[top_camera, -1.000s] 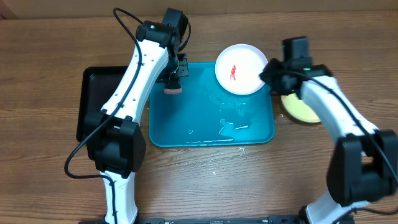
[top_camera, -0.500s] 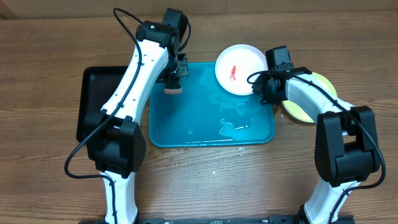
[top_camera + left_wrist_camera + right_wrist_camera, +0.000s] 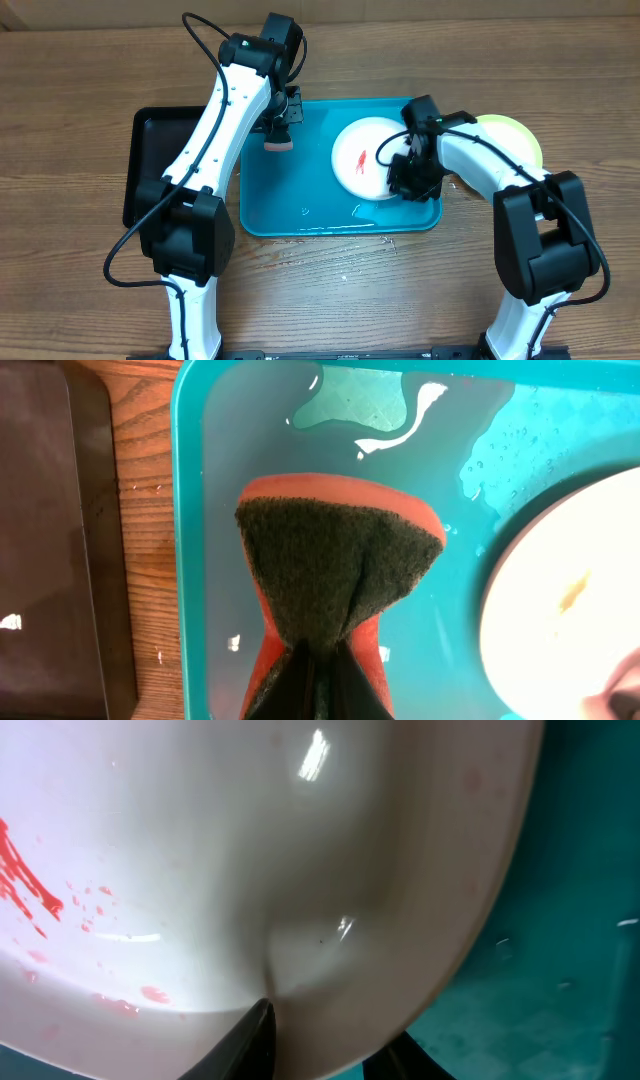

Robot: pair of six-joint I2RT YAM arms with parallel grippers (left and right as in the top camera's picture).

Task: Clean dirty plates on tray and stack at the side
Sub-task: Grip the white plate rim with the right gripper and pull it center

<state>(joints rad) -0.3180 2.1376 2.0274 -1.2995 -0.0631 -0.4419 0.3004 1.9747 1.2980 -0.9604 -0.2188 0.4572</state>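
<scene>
A white plate [image 3: 362, 158] with a red smear sits inside the turquoise tray [image 3: 300, 205], on its right half. My right gripper [image 3: 403, 178] is shut on the plate's right rim; in the right wrist view the plate [image 3: 250, 850] fills the frame with one finger above the rim and one below [image 3: 330, 1040]. My left gripper [image 3: 277, 128] is shut on a red sponge [image 3: 277, 144] with a dark scrub face [image 3: 335, 575], over the tray's far left corner [image 3: 190, 480]. The plate's edge shows at right in the left wrist view [image 3: 560, 600]. A yellow-green plate [image 3: 512, 135] lies on the table right of the tray.
A black tray [image 3: 150, 165] lies left of the turquoise tray. Water puddles and droplets [image 3: 375, 207] lie on the turquoise tray's floor and near its front edge. Cables trail from the left arm.
My right gripper has taken hold of the white plate's rim and pulled it from the tray's far right corner down and left onto the tray. The left arm has not moved.
</scene>
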